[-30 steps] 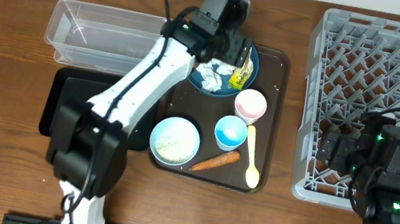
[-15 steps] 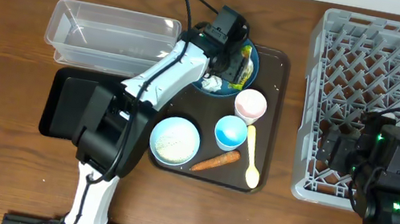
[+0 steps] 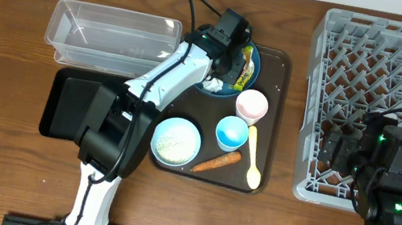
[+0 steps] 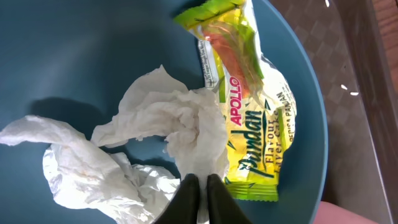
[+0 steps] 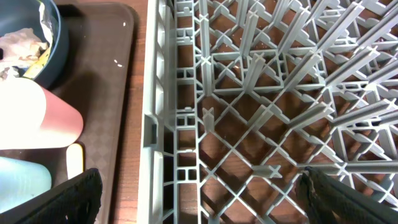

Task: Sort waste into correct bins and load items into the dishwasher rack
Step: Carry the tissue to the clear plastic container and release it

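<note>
In the dark blue dish [image 4: 74, 50], the left claw [image 4: 200, 186] is pressed together, seemingly pinching crumpled white tissue [image 4: 155, 118] beside the wrapper [image 4: 249, 124]; right claw [image 5: 199, 177] spread wide, well to the dish's right

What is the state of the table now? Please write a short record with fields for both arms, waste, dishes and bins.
left fingers: closed on the tissue in the blue dish
right fingers: open, empty, above the rack
wrapper: in the blue dish, touching the tissue
rice: in the white bowl
carrot stick, spoon, pink cup, blue cup: on the brown tray
clear tub, black tray: no waste seen inside
rack: no dishes seen
</note>
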`<state>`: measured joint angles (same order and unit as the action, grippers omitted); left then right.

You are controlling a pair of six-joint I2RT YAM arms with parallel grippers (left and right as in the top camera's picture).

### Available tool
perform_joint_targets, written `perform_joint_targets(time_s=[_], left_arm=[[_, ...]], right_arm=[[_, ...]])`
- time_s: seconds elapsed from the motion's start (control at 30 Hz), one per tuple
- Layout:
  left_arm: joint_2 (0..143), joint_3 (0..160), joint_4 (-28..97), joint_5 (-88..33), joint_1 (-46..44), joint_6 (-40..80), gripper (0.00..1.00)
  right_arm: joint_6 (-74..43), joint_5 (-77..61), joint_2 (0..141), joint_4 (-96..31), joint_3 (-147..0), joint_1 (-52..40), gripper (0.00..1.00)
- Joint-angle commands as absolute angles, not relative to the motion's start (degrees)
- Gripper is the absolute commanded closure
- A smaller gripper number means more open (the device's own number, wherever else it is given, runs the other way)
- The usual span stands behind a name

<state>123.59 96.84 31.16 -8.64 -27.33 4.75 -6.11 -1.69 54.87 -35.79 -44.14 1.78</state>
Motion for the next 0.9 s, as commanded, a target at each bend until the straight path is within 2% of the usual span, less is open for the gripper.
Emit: perform_joint_targets(time_s=[0.0,0.37,0.57,0.87], left_arm=[[124.5,96.5,32.0,-8.3,-27.5,4.7,0.94],[120.7,96.6,32.1,-7.8,-27.3,4.7,0.94],[113.9,96.7,32.0,0.4,-26.2,4.7,0.94],[105.8,96.7,32.5,4.6,-19.2,4.7,0.94]], right_arm=[[-6.8,-2.0,54.8,-35.9,-45.2,1.3,0.01],[-6.8,-2.0,54.8,-36.4,-45.2,1.3,0.01],[-6.8,-2.0,54.8,-36.4,-45.2,1.3,0.01],[-6.8,-2.0,54.8,-36.4,-45.2,1.3,0.01]])
